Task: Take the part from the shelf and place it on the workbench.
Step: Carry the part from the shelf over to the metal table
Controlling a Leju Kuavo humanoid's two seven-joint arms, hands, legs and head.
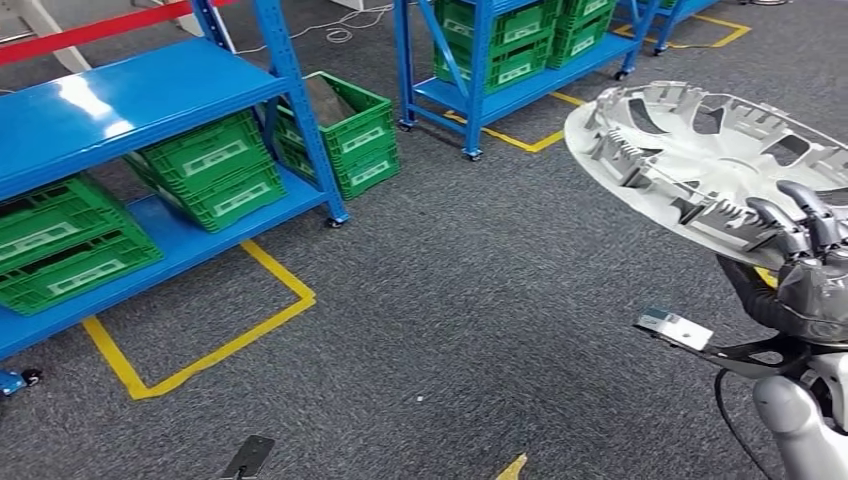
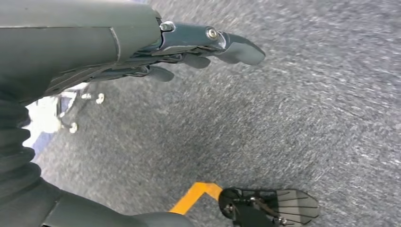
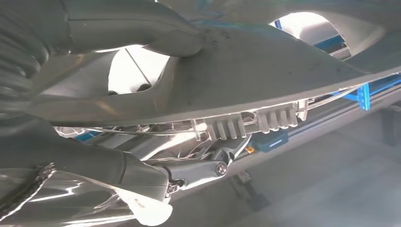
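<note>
The right hand [image 1: 805, 250] grips the silver wheel cover [image 1: 700, 160] by its near rim, the disc held roughly flat and reaching forward-left from it above the carpet, while the left hand [image 2: 189, 47] hangs empty, fingers loosely extended.

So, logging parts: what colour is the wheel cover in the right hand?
Silver-grey wheel cover; clearest in the head view.
</note>
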